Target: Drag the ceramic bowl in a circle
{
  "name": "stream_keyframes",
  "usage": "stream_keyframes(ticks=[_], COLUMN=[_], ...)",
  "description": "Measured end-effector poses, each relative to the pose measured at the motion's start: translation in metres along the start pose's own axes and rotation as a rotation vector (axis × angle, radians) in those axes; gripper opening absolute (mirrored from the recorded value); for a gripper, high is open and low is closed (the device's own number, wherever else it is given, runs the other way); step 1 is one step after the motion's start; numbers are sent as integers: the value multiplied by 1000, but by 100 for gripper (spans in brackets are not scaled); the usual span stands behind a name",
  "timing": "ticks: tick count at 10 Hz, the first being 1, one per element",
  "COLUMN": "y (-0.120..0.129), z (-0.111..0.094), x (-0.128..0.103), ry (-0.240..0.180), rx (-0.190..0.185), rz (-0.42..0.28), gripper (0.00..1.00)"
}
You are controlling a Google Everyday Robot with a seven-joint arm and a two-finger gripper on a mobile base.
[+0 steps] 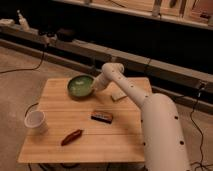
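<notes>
The pincer (94,88) is at the rim of the ceramic bowl (78,86).

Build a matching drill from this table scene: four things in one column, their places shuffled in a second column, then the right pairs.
Column one:
1. ceramic bowl
2. white cup
3. reddish oblong item
4. gripper

Column two:
A. by the left edge of the table
B. at the bowl's rim, on the arm's side
C. on the far part of the table, green inside
D. lying flat near the front edge

Pairs: 1-C, 2-A, 3-D, 4-B
</notes>
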Motion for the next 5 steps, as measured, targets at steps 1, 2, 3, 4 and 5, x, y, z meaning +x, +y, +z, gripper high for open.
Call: stream_keyframes(ticks=[1,2,3,4,5], y=[-1,-1,0,-3,-11], z=[0,1,2,9,19], x=[0,-1,-2,-9,-20], ry=[-1,-1,-1,-5,-9], rx=[0,-2,-15,-48,-93], rz=[-1,-2,-10,-37,-76], gripper=[0,0,0,0,0])
